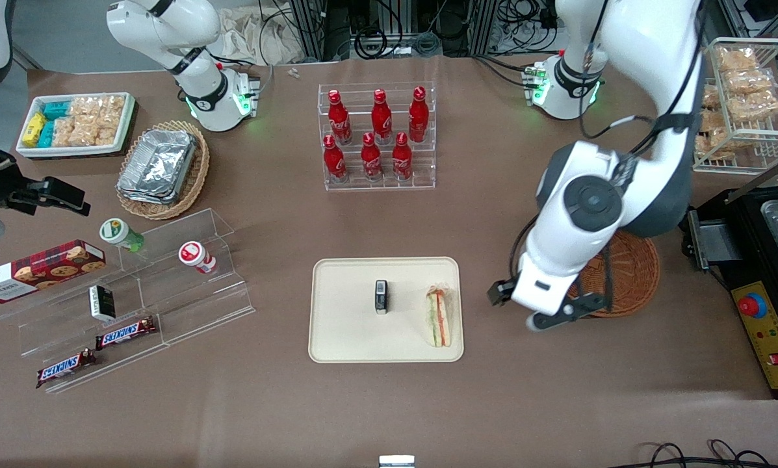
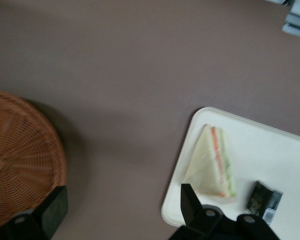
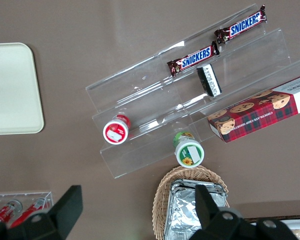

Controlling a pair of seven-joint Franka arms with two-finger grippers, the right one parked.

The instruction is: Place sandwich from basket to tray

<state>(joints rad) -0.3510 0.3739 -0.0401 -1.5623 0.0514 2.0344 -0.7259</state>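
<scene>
The sandwich (image 1: 438, 317) lies on the cream tray (image 1: 343, 325), at the tray's end toward the working arm; it also shows in the left wrist view (image 2: 213, 162) on the tray (image 2: 270, 160). The round reddish-brown basket (image 1: 629, 276) is empty and partly hidden by the arm; it shows in the left wrist view too (image 2: 20, 160). My left gripper (image 1: 538, 305) hangs above the bare table between tray and basket, open and empty, with its fingers (image 2: 190, 202) wide apart.
A small dark packet (image 1: 381, 296) lies in the middle of the tray. An acrylic rack of red bottles (image 1: 376, 136) stands farther from the camera. A tan basket of foil containers (image 1: 162, 168), a white snack bin (image 1: 77, 123) and an acrylic step shelf (image 1: 135, 292) lie toward the parked arm's end.
</scene>
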